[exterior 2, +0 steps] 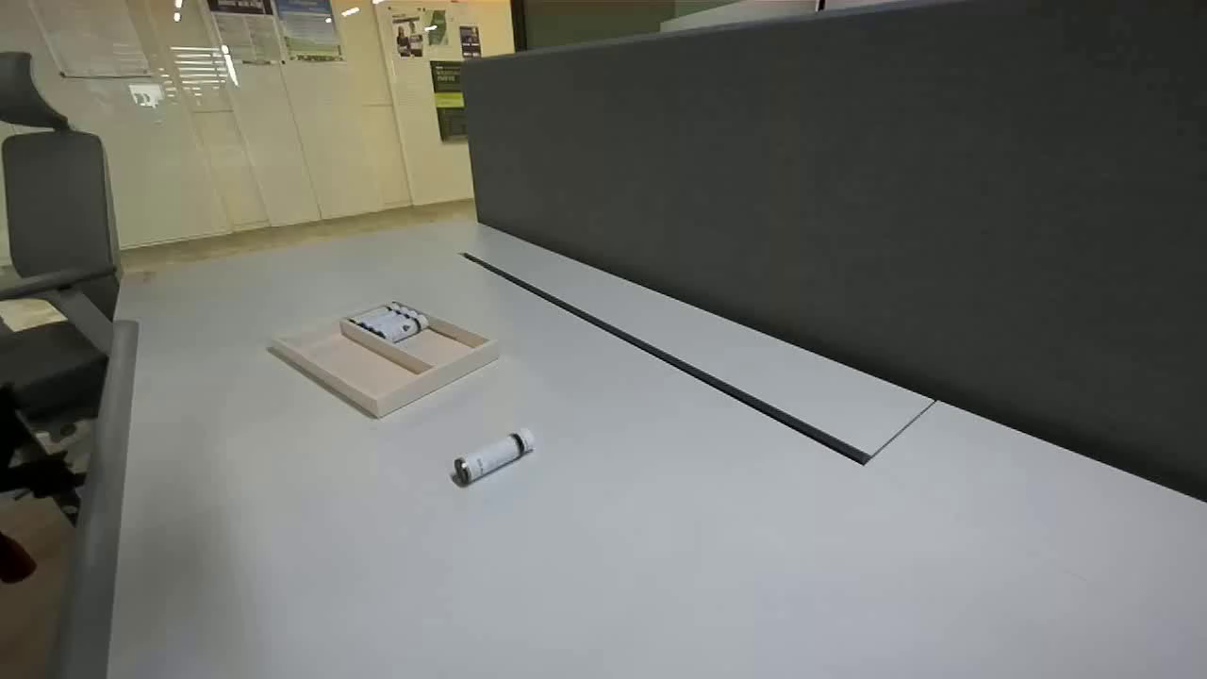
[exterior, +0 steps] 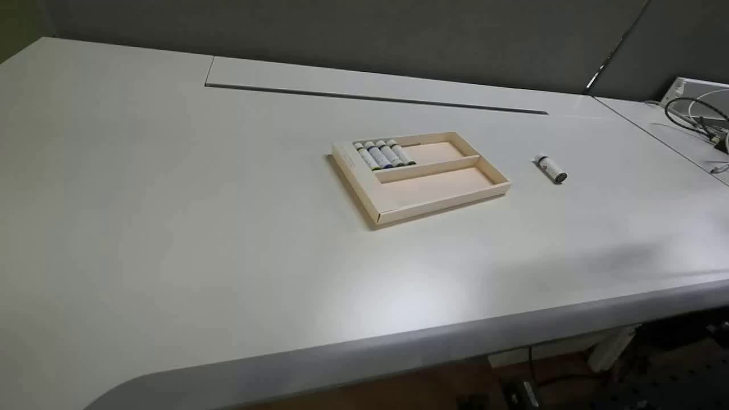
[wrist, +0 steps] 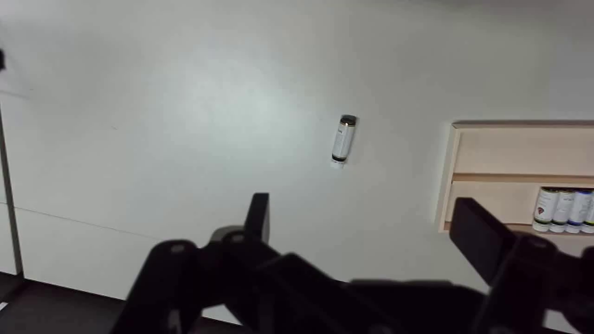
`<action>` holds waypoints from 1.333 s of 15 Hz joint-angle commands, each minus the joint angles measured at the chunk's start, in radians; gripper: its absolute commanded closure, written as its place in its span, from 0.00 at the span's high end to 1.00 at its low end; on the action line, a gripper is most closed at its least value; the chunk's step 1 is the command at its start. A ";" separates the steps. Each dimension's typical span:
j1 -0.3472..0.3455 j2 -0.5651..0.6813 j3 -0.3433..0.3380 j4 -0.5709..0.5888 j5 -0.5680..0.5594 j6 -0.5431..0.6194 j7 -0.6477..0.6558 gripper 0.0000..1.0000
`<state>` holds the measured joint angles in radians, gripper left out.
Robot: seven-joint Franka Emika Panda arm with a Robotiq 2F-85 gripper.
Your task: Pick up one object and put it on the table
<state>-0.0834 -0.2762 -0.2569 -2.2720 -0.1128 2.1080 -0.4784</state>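
Only the wrist view shows the gripper [wrist: 369, 226]; its jaws stand wide apart, the loose tube [wrist: 344, 139] beyond them between eleven and twelve o'clock. A chair [exterior 2: 57, 198] appears in an exterior view alone, toward ten o'clock. The tray [wrist: 519, 153] runs off the wrist view at three o'clock; both exterior views show it whole. By count: one tray with two compartments; four tubes [exterior: 391, 155] side by side in one; one loose tube lying on the table [exterior: 199, 228], in an exterior view at three o'clock from the tray and well apart.
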 commanded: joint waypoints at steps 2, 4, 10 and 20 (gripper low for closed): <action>-0.014 0.001 0.013 0.002 0.005 -0.002 -0.003 1.00; -0.014 0.001 0.013 0.002 0.005 -0.002 -0.003 1.00; 0.001 0.015 0.019 0.012 0.024 0.002 -0.015 1.00; 0.210 0.216 0.296 0.044 0.171 0.160 0.071 1.00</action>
<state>0.0869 -0.1417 -0.0191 -2.2648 0.0353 2.2344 -0.4429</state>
